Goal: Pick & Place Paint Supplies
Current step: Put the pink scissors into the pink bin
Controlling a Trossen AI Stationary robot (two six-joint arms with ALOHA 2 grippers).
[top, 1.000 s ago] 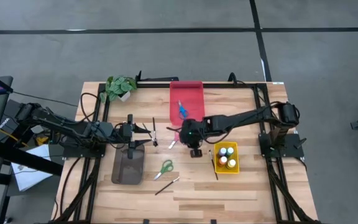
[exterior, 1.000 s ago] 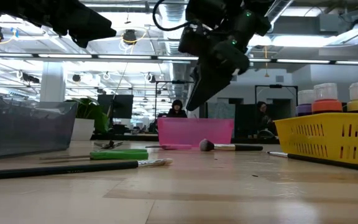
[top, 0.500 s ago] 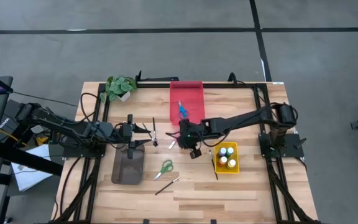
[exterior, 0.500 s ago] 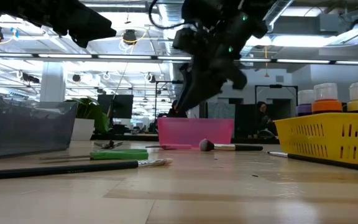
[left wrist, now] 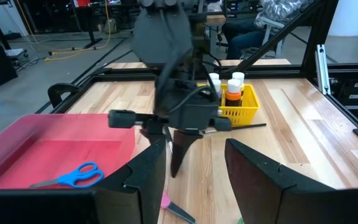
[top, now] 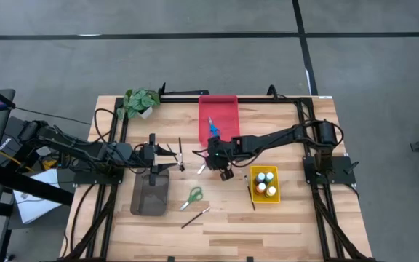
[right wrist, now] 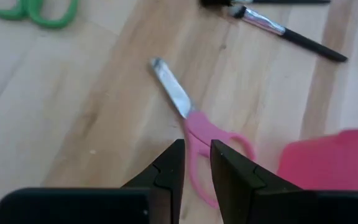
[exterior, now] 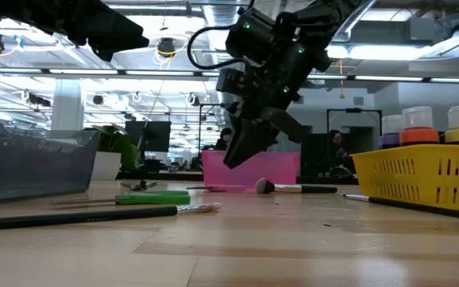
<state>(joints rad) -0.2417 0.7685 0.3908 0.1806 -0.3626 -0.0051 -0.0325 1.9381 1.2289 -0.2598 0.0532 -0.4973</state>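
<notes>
Pink-handled scissors [right wrist: 197,134] lie flat on the wood table [top: 282,218], just in front of the red tray's near left corner [top: 201,168]. My right gripper [right wrist: 196,168] hangs slanting down right above their handles, clear of the table [exterior: 231,162]. Its fingers are open by a narrow gap and hold nothing. Green scissors [top: 193,195] and thin brushes [top: 181,154] [top: 195,216] lie on the table. Blue scissors [top: 213,129] lie in the red tray [top: 228,109]. Paint bottles [top: 266,182] stand in the yellow basket [top: 256,198]. My left gripper [left wrist: 194,180] waits open at the table's left [top: 174,154].
A grey tray [top: 150,195] sits near the left arm and a potted plant [top: 141,100] at the far left corner. A dark brush [top: 252,193] lies beside the yellow basket. Black frame rails run along the table's far and side edges. People sit in the room behind.
My right gripper has come down toward the pink scissors and shifted a little toward the table's left edge, rolling its wrist as it went. Its finger gap looks unchanged. The scissors and other supplies have stayed where they were.
</notes>
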